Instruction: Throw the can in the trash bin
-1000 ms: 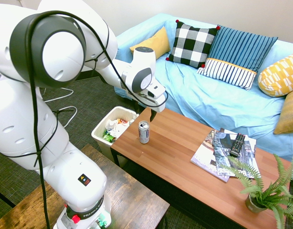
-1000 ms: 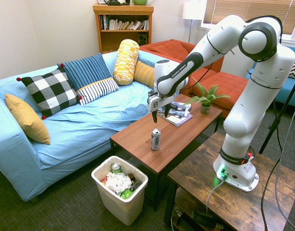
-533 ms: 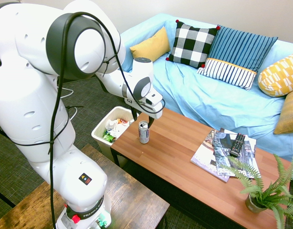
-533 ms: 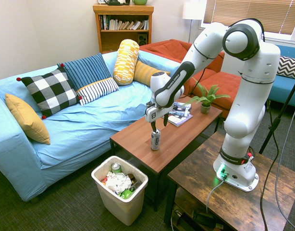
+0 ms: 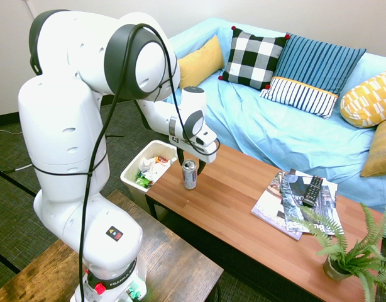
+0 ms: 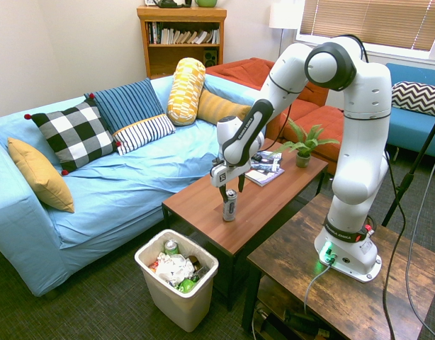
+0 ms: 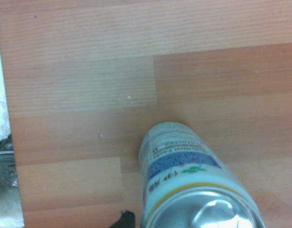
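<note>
Gripper (image 6: 233,193)'s open by the upright can (image 6: 230,210) on the table (image 6: 196,202), bin (image 6: 176,303) at its 7 o'clock (second exterior view); probably light, slick and crushable, so I'd pinch mid-body gently.

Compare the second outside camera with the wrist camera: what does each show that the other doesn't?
Only the second exterior view shows the sofa with its cushions, the bookcase, the plant and the tool, open around the can's top.

Only the wrist view shows the blue band and small print on the can, seen from close above.

Both show the can on the wooden table, and some rubbish, though the wrist view catches just a strip of it past the table's edge.
</note>
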`<state>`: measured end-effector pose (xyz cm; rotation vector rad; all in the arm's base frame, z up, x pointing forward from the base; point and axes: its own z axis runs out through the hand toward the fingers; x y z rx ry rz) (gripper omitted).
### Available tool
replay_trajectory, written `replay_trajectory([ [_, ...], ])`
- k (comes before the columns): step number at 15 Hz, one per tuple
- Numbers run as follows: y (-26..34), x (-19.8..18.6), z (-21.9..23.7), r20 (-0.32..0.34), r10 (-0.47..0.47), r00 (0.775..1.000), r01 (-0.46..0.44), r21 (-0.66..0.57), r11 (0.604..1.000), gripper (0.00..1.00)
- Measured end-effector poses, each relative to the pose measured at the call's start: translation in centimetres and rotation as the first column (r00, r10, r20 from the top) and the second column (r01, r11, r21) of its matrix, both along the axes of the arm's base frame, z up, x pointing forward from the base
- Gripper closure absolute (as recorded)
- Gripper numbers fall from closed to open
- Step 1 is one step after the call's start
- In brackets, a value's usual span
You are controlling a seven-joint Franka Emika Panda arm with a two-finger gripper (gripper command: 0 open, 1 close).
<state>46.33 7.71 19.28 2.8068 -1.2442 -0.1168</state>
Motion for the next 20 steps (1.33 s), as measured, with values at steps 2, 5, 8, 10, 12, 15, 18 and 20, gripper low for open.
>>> replay_trajectory([
  [2,0.3,0.4,-1.2,-0.015,-0.003,1.000,0.003,-0.006,1.000,0.00],
  [5,0.9,0.6,-2.3,-0.030,-0.002,1.000,0.001,-0.015,1.000,0.00],
  [8,1.1,0.5,-2.4,-0.032,-0.006,0.999,0.006,-0.019,1.000,1.00],
  [10,1.0,0.5,-2.4,-0.032,-0.011,0.999,0.011,-0.018,1.000,1.00],
  [12,1.0,0.4,-2.4,-0.037,-0.017,0.999,0.016,-0.016,1.000,1.00],
  [15,1.2,0.4,-2.3,-0.040,-0.013,0.999,0.013,-0.017,1.000,1.00],
  [18,1.4,0.3,-2.1,-0.049,-0.011,0.999,0.010,-0.019,1.000,1.00],
  [20,1.4,0.4,-2.0,-0.049,-0.011,0.999,0.010,-0.019,1.000,1.00],
])
